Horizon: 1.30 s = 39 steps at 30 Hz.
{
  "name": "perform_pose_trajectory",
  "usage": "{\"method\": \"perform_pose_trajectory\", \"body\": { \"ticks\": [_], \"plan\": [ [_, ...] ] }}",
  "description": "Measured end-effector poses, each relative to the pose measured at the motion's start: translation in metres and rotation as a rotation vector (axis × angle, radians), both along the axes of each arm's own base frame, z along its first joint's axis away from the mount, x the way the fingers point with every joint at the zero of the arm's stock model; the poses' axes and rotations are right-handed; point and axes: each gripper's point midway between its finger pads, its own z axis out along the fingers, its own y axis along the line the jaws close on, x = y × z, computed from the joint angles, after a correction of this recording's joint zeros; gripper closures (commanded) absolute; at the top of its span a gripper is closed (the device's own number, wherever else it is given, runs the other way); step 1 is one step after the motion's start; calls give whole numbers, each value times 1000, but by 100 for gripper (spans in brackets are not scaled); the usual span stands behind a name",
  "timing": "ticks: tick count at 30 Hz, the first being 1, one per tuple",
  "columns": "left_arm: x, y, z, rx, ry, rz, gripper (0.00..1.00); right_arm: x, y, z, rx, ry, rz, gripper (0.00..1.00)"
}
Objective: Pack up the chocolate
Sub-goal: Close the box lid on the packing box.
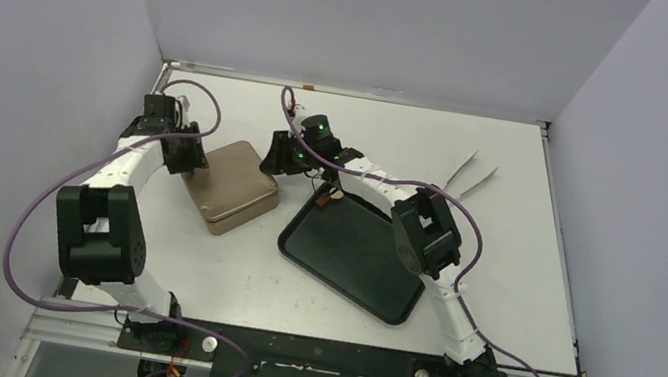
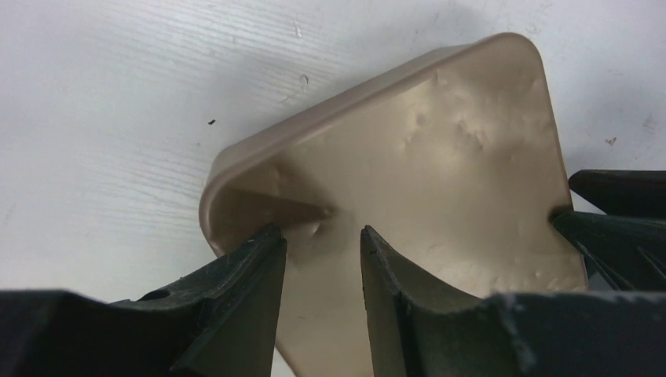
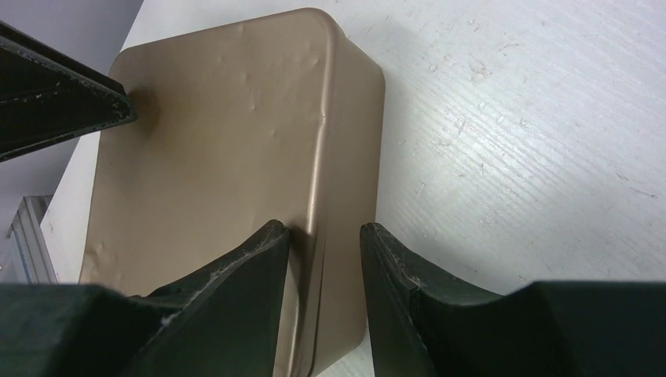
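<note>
Gold-brown tin (image 1: 231, 187): square metal box with rounded corners and its lid on, sitting left of centre on your white tabletop (image 1: 508, 277).
Chocolate: you can see no piece for certain. A small pale speck (image 1: 333, 194) at the tray's far corner is too small to name.
Left jaws: partly spread near the tin's far-left corner, both fingertips over the lid. You cannot tell whether they pinch.
Right jaws: partly spread astride the tin's right edge, one fingertip (image 3: 267, 243) on the lid and the other beside the wall. Whether they pinch is equally unclear.
Black tray (image 1: 359, 258): flat and rectangular, just right of the tin, not touching it.
Pale tongs (image 1: 471, 177): lying on the tabletop at far right, well apart from the tin.
</note>
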Motion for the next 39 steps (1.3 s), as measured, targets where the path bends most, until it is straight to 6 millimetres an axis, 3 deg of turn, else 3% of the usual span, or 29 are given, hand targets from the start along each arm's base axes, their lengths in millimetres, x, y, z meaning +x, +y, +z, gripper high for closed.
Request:
{"method": "perform_pose_trajectory", "body": {
  "ticks": [7, 11, 15, 21, 24, 26, 39],
  "plan": [
    [-11, 3, 14, 18, -29, 35, 51, -2, -2, 0, -16, -1, 8, 55],
    [-9, 18, 24, 51, -68, 85, 47, -3, -3, -1, -23, 2, 8, 55],
    [-5, 33, 22, 78, -76, 124, 47, -3, -4, -2, -28, -1, 6, 59],
    [5, 37, -1, 86, -21, 118, 56, -5, -3, -1, -31, -8, 13, 60],
    [6, 37, -10, 89, 19, 114, 59, -5, -3, -1, -32, -8, 14, 48],
    [6, 38, -8, 114, 27, 112, 61, -6, -4, -1, -39, -6, 16, 47],
    [-11, 39, -7, 120, 42, 146, 66, -19, -7, 3, -73, 7, 35, 62]
  ]
}}
